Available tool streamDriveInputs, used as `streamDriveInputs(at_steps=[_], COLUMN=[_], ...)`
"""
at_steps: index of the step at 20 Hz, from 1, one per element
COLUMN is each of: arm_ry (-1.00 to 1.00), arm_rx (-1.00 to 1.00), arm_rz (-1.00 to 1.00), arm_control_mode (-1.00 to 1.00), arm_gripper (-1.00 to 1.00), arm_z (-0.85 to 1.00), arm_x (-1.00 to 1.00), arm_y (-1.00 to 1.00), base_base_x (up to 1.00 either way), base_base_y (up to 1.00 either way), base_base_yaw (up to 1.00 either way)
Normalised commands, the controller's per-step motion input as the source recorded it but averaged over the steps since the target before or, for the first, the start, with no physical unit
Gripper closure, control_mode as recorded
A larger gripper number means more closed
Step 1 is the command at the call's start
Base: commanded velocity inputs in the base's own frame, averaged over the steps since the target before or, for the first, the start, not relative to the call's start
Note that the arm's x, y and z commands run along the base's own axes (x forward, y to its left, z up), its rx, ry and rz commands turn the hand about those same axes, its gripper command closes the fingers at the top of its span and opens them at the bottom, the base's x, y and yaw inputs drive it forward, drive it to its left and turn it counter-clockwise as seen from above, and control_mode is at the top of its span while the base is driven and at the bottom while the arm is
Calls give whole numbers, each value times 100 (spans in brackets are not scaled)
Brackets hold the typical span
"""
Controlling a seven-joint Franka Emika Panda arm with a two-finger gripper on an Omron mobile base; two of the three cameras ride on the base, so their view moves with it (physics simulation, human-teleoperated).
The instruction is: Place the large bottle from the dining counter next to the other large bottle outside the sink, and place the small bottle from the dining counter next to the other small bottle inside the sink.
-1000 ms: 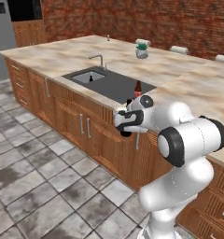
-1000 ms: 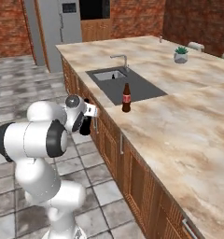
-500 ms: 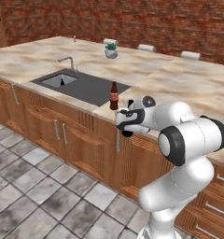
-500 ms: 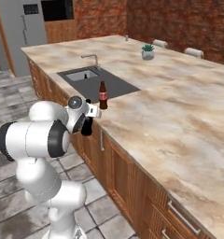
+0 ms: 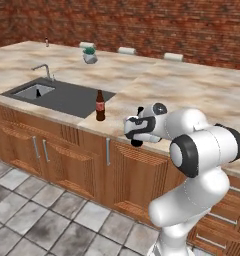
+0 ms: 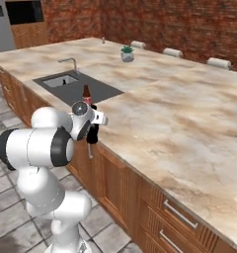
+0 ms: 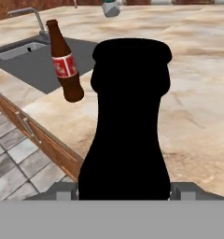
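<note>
Beside the sink [image 5: 39, 91]: grey metal basin, dark matte surround, slim chrome faucet.
Upright bottle [image 5: 100, 106]: glossy brown, red label, just off the surround's corner.
Gripper [image 5: 137, 134]: clenched on a near-black large bottle [image 7: 127, 121], over the marbled counter edge [image 6: 155, 168], right of the sink.

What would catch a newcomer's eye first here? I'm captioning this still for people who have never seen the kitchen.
First, the white arm by the dining counter, its gripper shut on a black bottle at the counter's edge. Next, a brown cola bottle with a red label, upright on the counter right of the sink.
</note>
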Motion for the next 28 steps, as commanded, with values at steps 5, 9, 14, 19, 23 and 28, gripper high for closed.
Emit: streamDriveInputs(at_steps=[5,9,14,19,23,28], arm_ry=[0,0,0,0,0,0], arm_rx=[0,0,0,0,0,0], arm_rz=[0,0,0,0,0,0], arm_control_mode=[100,100,100,100,100,100], arm_gripper=[100,100,100,100,100,100], arm_z=[0,0,0,0,0,0], arm_x=[0,0,0,0,0,0], arm_y=[0,0,0,0,0,0], base_base_x=[15,26,33,31,21,16], base_base_y=[4,10,21,35,59,56], base_base_yaw=[-27,-27,-27,-22,-22,-23])
